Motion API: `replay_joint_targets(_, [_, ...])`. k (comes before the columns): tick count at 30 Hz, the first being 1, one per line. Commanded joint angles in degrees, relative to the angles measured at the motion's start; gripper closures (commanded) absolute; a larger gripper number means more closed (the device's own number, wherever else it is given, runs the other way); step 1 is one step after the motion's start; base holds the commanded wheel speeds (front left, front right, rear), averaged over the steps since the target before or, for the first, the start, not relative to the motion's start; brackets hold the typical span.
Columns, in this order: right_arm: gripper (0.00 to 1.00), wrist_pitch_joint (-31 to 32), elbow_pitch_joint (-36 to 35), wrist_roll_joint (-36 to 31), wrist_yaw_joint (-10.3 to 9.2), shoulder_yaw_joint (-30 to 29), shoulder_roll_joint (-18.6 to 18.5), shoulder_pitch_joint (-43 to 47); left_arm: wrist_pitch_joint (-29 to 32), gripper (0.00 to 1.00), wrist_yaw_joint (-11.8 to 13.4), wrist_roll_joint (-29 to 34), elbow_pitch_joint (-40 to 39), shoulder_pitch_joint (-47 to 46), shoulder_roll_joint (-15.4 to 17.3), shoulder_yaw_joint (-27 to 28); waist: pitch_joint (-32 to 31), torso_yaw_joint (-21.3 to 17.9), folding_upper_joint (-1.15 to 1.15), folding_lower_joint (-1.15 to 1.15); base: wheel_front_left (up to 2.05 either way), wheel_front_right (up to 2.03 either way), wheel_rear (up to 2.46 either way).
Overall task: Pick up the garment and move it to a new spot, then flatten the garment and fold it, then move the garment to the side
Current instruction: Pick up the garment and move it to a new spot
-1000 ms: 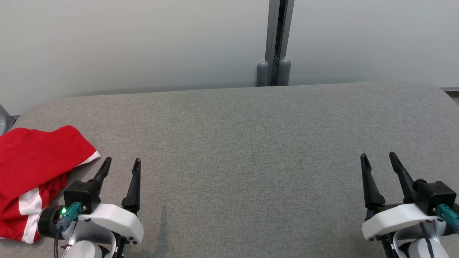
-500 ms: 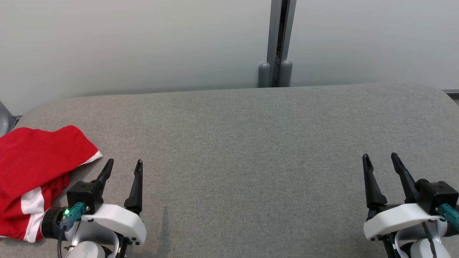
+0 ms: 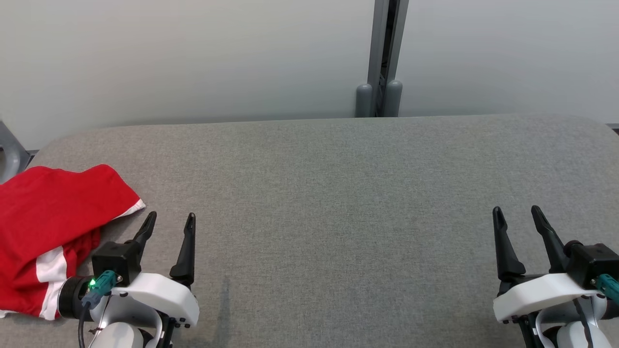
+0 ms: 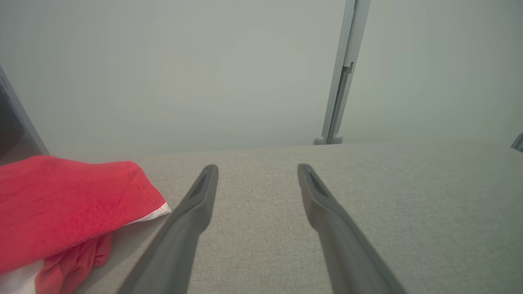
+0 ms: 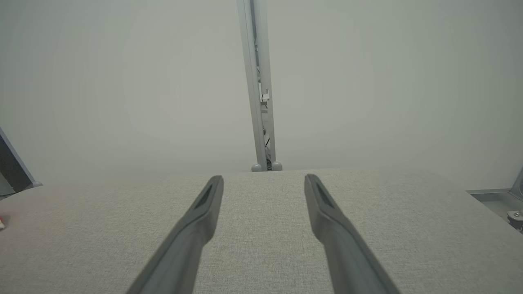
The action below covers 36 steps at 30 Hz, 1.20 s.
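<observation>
A grey fabric-covered tabletop (image 3: pixel 338 193) stretches before you, backed by a pale wall. The garment (image 3: pixel 53 212), red with white stripes, lies crumpled at the tabletop's left edge, towards the near-left corner, with part of it running out of the head view. Your left jaws stand wide and empty just beside it, on its right. Your right jaws, equally wide and empty, hover by the near-right corner, well apart from it. Pinch only the loose top fold and the bunched cloth may slip free or drag off the left edge.
</observation>
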Motion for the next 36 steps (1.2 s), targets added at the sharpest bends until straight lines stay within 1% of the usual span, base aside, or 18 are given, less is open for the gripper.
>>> replay_joint_targets(1, [0.0,0.17,-0.19,-0.03,0.1,-0.11,-0.23,0.58,-0.3,0.0,0.4,-0.13,0.09,-0.88,0.17,0.12,0.09,0.42,0.0,0.0,0.0,0.0,0.0])
replay_joint_targets(4, [0.0,0.19,-0.59,-0.08,0.1,-0.02,-0.22,0.56,-0.48,0.0,0.75,-0.11,-0.08,-1.58,-0.23,0.0,0.28,1.93,0.0,0.0,0.0,0.0,0.0])
replay_joint_targets(6, [0.0,0.33,-1.17,-0.22,0.1,0.33,-0.23,0.73,-0.94,0.0,0.65,-0.5,0.21,-1.95,-0.27,0.01,0.29,4.5,0.0,0.0,0.0,0.0,0.0])
replay_joint_targets(13, [0.0,0.84,-2.62,-0.43,0.1,1.36,-0.26,0.17,-1.85,0.0,1.47,-1.14,-0.21,-2.73,-0.83,0.54,0.8,12.87,0.0,0.0,0.0,0.0,0.0])
replay_joint_targets(19, [0.0,1.12,-3.12,-0.27,0.1,3.33,-0.27,-0.78,-2.97,0.0,2.51,-1.75,-0.58,-1.73,-0.24,1.88,1.18,19.31,0.0,0.0,0.0,0.0,0.0])
replay_joint_targets(20, [0.0,1.12,-3.12,-0.27,0.1,3.33,-0.27,-0.78,-2.97,0.0,2.51,-1.75,-0.58,-1.73,-0.24,1.88,1.18,19.31,0.0,0.0,0.0,0.0,0.0])
replay_joint_targets(21, [0.0,1.18,-3.17,-0.11,0.1,3.97,-0.3,-1.07,-3.04,0.0,2.73,-1.92,-0.68,-1.45,-0.01,2.38,1.22,21.1,0.0,0.0,0.0,0.0,0.0])
replay_joint_targets(22, [0.0,1.18,-3.17,-0.11,0.1,3.97,-0.3,-1.07,-3.04,0.0,2.73,-1.92,-0.68,-1.45,-0.01,2.38,1.22,21.1,0.0,0.0,0.0,0.0,0.0])
replay_joint_targets(26, [0.0,1.12,-3.12,0.09,0.1,4.77,-0.29,-1.24,-3.38,0.0,3.31,-2.3,-1.12,-1.16,0.39,3.04,1.21,24.19,0.0,0.0,0.0,0.0,0.0])
replay_joint_targets(30, [0.0,1.04,-3.01,0.23,0.1,5.12,-0.29,-1.33,-3.58,0.0,3.49,-2.74,-1.44,-0.8,0.53,3.42,1.25,26.16,0.0,0.0,0.0,0.0,0.0])
replay_joint_targets(36, [0.0,1.04,-2.88,0.31,0.1,5.29,-0.29,-1.44,-3.64,0.0,3.91,-3.2,-1.6,-0.62,0.65,3.45,1.41,27.01,0.0,0.0,0.0,0.0,0.0])
